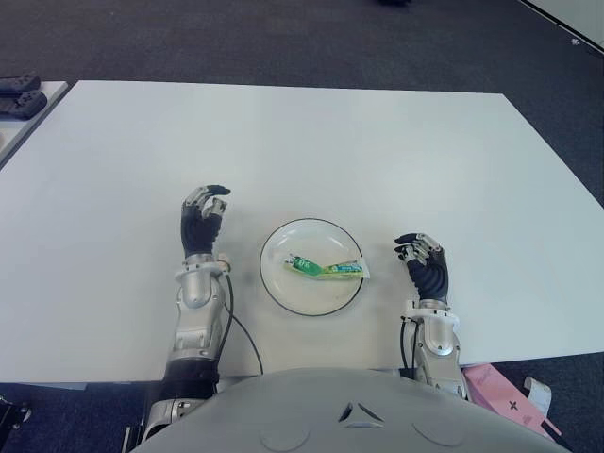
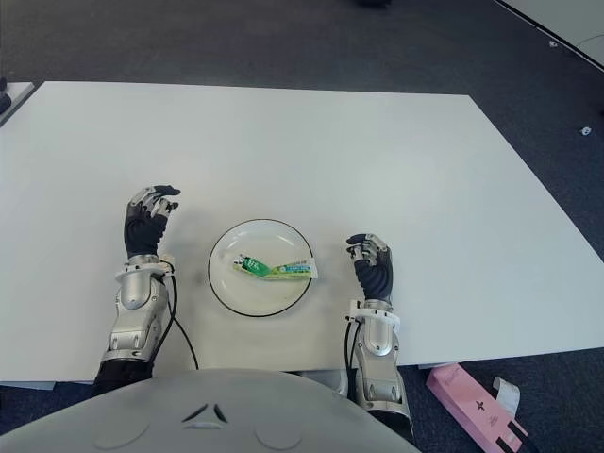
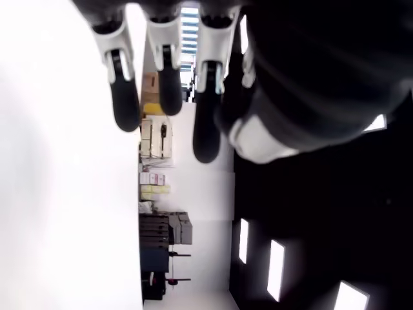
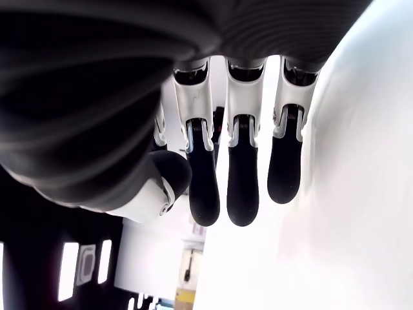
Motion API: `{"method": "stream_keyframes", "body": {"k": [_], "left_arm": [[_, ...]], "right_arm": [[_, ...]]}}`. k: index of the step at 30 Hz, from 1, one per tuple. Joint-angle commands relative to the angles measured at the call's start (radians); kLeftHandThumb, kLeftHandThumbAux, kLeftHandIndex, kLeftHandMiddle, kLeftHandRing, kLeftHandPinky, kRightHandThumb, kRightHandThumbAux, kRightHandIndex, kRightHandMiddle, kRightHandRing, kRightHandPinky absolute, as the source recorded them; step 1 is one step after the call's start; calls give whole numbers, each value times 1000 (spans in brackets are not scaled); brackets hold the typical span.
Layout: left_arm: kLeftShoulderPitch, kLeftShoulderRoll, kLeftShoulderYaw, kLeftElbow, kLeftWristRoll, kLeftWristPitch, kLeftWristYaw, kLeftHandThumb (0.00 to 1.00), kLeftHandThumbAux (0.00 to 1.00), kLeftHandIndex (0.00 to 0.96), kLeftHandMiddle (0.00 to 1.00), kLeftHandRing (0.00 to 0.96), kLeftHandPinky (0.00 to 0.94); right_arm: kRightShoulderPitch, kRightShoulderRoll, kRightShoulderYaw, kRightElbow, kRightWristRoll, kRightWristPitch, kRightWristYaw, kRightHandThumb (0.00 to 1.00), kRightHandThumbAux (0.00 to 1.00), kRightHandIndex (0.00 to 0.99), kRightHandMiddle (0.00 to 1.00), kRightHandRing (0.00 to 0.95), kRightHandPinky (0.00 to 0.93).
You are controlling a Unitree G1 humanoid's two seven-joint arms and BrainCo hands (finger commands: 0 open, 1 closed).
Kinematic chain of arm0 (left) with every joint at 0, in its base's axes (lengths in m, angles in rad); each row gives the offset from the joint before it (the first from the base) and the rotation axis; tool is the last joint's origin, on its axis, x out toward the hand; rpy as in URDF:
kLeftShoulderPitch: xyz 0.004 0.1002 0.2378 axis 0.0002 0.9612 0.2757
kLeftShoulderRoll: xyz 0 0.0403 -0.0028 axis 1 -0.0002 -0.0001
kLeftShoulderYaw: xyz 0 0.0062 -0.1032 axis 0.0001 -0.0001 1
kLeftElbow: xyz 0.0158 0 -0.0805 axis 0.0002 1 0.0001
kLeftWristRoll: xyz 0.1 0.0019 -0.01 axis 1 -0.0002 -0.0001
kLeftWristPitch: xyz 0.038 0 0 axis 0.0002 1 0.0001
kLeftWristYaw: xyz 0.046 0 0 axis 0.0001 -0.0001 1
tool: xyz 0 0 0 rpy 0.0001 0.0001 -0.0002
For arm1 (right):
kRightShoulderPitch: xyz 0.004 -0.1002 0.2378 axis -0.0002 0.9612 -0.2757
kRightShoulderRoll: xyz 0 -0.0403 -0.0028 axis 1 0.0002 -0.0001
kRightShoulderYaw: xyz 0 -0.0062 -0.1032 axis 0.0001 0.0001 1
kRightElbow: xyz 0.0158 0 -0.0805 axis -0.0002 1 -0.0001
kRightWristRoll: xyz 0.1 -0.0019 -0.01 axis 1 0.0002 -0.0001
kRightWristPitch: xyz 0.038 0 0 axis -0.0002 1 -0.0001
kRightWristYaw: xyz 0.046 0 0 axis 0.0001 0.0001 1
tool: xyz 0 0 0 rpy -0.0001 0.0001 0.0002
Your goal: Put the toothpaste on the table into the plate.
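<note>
A green and white toothpaste tube (image 1: 326,269) lies inside the white, dark-rimmed plate (image 1: 280,293) near the table's front edge. My left hand (image 1: 203,219) shows to the left of the plate, fingers relaxed and holding nothing. To the right of the plate is my right hand (image 1: 420,255), also relaxed and empty. In the left wrist view the fingers (image 3: 166,87) hang loose with nothing between them. The right wrist view gives the same for its fingers (image 4: 242,171).
The white table (image 1: 311,151) stretches wide behind the plate. A dark object (image 1: 19,94) lies on a second table at the far left. A pink box (image 2: 467,406) sits on the floor at the front right.
</note>
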Motion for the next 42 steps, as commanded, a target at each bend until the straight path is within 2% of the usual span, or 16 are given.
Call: {"method": "stream_keyframes", "body": {"k": [1,6,18,29,42], "left_arm": [[0,-18,17,45,-53,0,-29,710,727,418,427,363,324],[6,-37,21,59,-83,11,-35,718,726,420,434,374,322],[25,-26,13,97,-88,11,-45,723,724,423,436,397,392],[63,13,-9,97,-90,-6,-159,718,723,425,453,420,414],[109,5,-31,69,-57,26,-152,721,722,429,477,445,444]], "right_arm": [[-11,2,0,9,12,-2,8,710,729,426,472,473,461],[-17,-1,2,27,14,-24,13,710,729,426,472,466,449],[-32,-1,-2,53,17,-34,14,709,730,426,467,469,462],[-31,6,2,52,15,-43,10,708,729,427,476,465,452],[-35,14,15,55,9,-46,9,707,729,426,473,456,443]]}}
